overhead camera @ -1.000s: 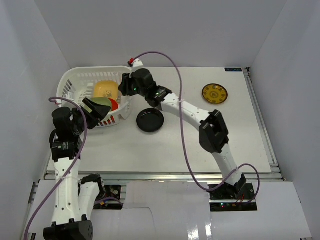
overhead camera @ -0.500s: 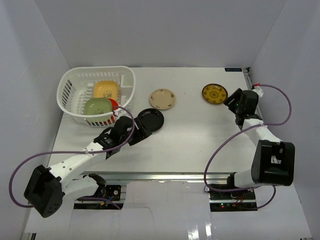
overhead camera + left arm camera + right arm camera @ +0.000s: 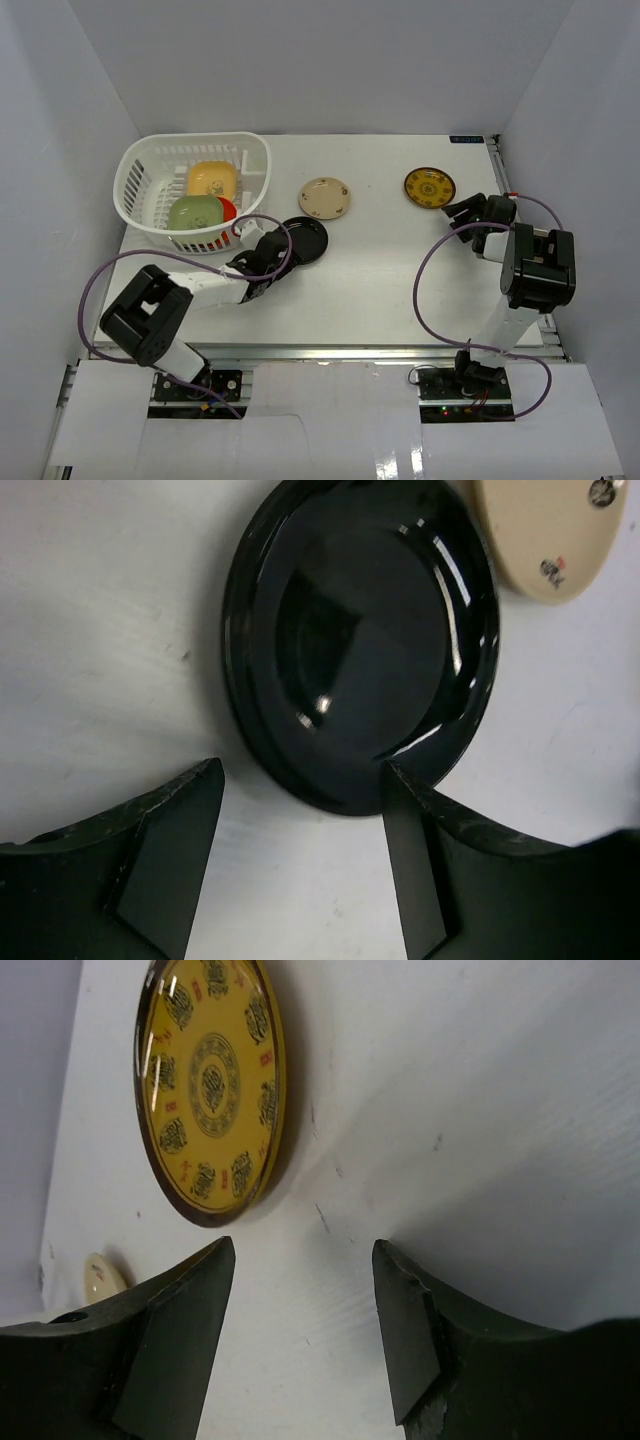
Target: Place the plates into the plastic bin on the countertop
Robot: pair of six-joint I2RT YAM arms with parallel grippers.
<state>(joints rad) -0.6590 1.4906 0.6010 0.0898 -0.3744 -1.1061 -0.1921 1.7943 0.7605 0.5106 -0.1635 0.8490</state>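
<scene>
Currently the bin is sitting at the far left of the countertop, holding a yellow plate, a green plate and a red plate that is peeking out beside the green one. Next, the black plate is lying just right of the bin. The left gripper is hanging at its near rim, jaws spread, gripping nothing. Just beyond it, the cream plate is lying flat. Far right, the patterned plate is lying alone, and the right gripper is pointing at it, jaws spread and empty.
</scene>
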